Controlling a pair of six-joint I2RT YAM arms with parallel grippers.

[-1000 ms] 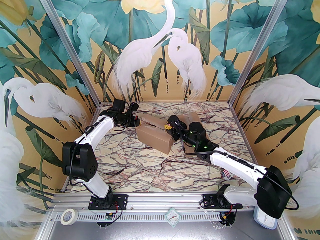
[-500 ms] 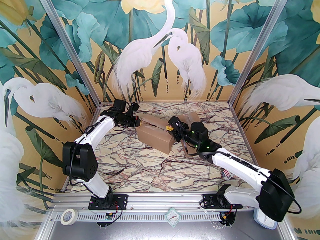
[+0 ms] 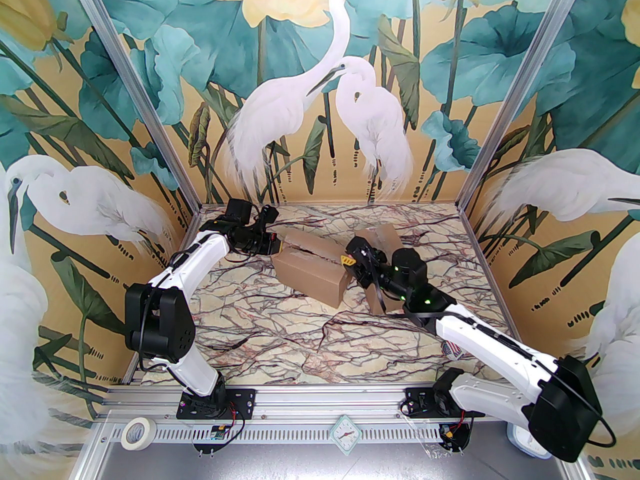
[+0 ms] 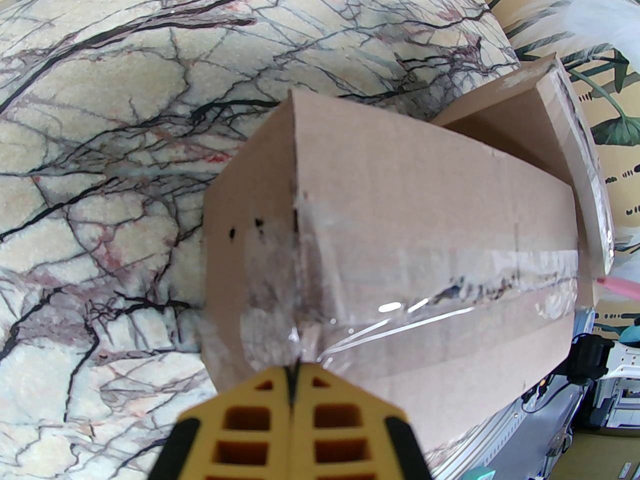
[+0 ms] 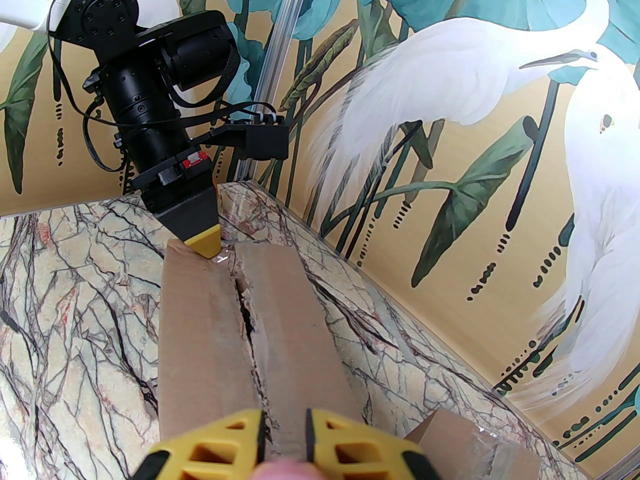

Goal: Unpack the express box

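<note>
left hand clenched at the box; right hand grips a pink stick.

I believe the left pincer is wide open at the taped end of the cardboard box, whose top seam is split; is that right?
Not quite: the left pincer is shut, not wide open, as the left wrist view shows. The rest holds: it is at the taped end of the cardboard box, and the top seam is split.
</note>
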